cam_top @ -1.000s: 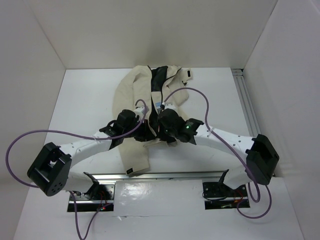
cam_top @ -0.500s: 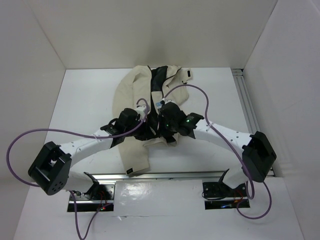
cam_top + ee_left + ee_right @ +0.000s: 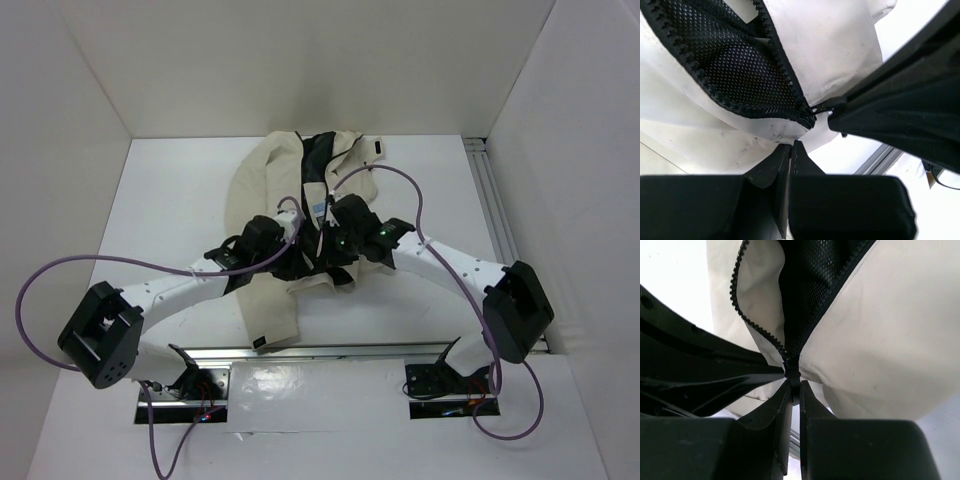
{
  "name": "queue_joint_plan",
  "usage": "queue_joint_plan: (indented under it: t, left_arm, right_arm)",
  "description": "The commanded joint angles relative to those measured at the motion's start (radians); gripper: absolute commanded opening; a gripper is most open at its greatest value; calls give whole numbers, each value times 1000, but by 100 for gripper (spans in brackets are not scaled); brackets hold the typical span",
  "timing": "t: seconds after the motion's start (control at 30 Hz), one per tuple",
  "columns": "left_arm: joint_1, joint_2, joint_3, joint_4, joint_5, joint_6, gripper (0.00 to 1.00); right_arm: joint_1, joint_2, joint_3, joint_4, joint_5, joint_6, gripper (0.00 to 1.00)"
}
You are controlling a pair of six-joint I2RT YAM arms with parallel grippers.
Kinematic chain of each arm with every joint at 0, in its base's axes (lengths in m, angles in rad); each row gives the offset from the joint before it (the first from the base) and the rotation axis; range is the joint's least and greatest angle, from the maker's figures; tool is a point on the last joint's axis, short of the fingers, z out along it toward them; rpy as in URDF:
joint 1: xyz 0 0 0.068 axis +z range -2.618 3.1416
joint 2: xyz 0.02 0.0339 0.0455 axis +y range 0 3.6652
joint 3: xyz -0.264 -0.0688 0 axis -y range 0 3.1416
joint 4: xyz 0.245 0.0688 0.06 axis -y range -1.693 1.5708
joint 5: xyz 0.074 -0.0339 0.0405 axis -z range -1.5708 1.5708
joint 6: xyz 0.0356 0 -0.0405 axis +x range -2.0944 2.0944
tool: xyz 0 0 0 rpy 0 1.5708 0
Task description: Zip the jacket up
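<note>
The cream jacket (image 3: 262, 180) lies flat in the middle of the table, collar to the back, its front open and showing black mesh lining (image 3: 735, 65). My left gripper (image 3: 294, 260) is shut on the jacket's bottom hem (image 3: 782, 131), just below the zipper's lower end. My right gripper (image 3: 324, 243) is shut on the zipper pull (image 3: 794, 379), with the slider (image 3: 809, 119) low on the zipper and both rows of teeth (image 3: 742, 310) spreading apart above it. In the left wrist view my right gripper's black finger (image 3: 890, 115) reaches the slider from the right.
An aluminium rail (image 3: 495, 210) runs along the table's right side and another (image 3: 340, 352) along the front by the arm bases. White walls enclose the table on three sides. Purple cables (image 3: 400, 185) arch above both arms.
My right gripper has moved toward the back of the table with the zipper pull, drawing away from my left gripper. The left arm has stayed almost still.
</note>
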Motion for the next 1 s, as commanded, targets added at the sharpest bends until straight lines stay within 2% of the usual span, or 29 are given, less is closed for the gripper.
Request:
queue_joint_plan:
  t: [0.0, 0.33, 0.57, 0.6, 0.73, 0.87, 0.97]
  left_arm:
    - [-23, 1, 4, -141, 4, 36, 0]
    - [-32, 20, 25, -167, 46, 47, 0]
    - [-32, 1, 97, -280, -67, 9, 0]
    - [-32, 1, 97, -280, -78, -25, 16]
    - [-32, -76, 97, -280, -106, -102, 55]
    - [-32, -183, 65, -280, -138, -201, 63]
    - [-32, -260, 27, -230, -129, -226, 63]
  right_arm:
    - [-61, -37, 56, 193, 25, -18, 0]
    - [-129, -95, 15, 307, 30, 42, 0]
    - [-152, -118, -16, 307, -48, 33, 0]
    - [-152, -128, -28, 307, -57, 33, 0]
    - [-133, -152, -50, 316, -68, 62, 0]
    - [-89, -174, -70, 316, -48, 96, 0]
    - [-63, -174, -79, 316, -48, 96, 0]
